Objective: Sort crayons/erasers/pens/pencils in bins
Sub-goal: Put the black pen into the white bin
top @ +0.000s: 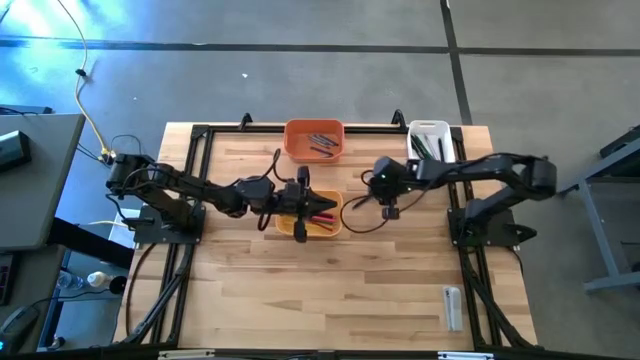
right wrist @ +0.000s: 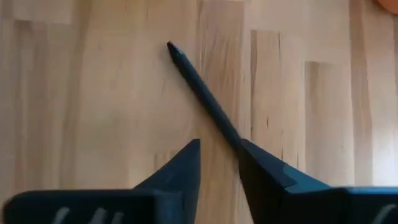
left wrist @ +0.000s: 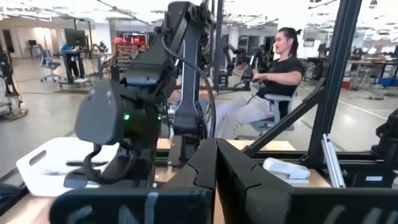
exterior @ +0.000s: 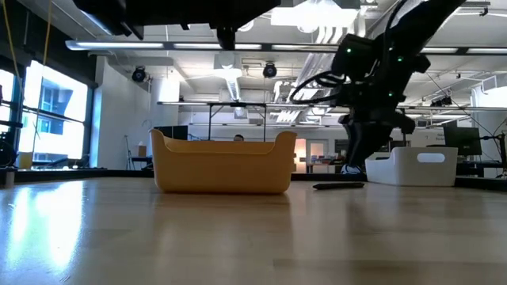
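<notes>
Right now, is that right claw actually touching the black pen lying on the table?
Cannot tell. In the right wrist view the right gripper is over the black pen, which runs under one finger, but contact isn't plain.

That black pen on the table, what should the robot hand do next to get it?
Probably shift sideways until the black pen lies between its fingers, then close. The right gripper is open just above the wood, but the pen runs under one finger, not through the gap.

**Obscured and indeterminate items**

Black pen [right wrist: 202, 93]: near end hidden behind the right gripper [right wrist: 219, 152]; contact cannot be told. Yellow-orange bin [top: 325, 226]: contents partly covered by the left gripper [top: 322, 207]. White bin [top: 428, 137]: contents look like dark pens. Orange bin [right wrist: 387, 4]: cut off at the edge in the right wrist view.
</notes>
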`<state>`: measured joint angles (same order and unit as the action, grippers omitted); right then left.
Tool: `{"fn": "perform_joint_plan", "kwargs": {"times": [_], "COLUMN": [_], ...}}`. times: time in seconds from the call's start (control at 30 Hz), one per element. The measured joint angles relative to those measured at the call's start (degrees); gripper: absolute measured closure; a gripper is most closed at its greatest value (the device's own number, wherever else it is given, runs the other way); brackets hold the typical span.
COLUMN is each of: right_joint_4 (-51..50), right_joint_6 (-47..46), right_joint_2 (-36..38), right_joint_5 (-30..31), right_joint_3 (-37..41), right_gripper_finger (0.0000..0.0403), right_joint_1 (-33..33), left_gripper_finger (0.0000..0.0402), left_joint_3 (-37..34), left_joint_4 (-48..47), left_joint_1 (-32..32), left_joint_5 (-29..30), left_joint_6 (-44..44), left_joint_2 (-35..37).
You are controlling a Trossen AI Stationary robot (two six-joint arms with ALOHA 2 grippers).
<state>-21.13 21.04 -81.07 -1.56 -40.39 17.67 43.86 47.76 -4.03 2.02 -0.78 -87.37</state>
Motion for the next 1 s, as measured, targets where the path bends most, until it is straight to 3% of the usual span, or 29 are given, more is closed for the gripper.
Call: {"fn": "perform_joint_plan", "kwargs": {"times": [0.23, 0.4, 0.7, 1.0], "right_joint_4": [-0.8, -3.0, -6.1, -10.1], "right_joint_6": [3.3, 4.5, 4.6, 2.3], "right_joint_2": [-8.0, -13.0, -18.3, -18.9], "right_joint_5": [0.0, 0.0, -0.8, -2.7], "right_joint_3": [-4.7, -7.8, -10.5, -13.1], "right_gripper_finger": [0.025, 0.0249, 0.0296, 0.0383], "right_joint_1": [1.1, 1.1, 1.4, 3.5], "left_gripper_finger": [0.0401, 0.0401, 0.0401, 0.0401], "left_joint_3": [-1.4, -7.3, -10.3, -12.3], "left_joint_4": [1.1, 9.6, 11.3, 11.2], "left_joint_1": [-0.1, -1.2, -3.1, -3.1], "left_joint_5": [0.2, 0.6, 0.2, 3.6], "left_joint_6": [0.3, -0.5, -1.2, -0.5], "left_joint_2": [0.0, 0.4, 4.6, 6.6]}}
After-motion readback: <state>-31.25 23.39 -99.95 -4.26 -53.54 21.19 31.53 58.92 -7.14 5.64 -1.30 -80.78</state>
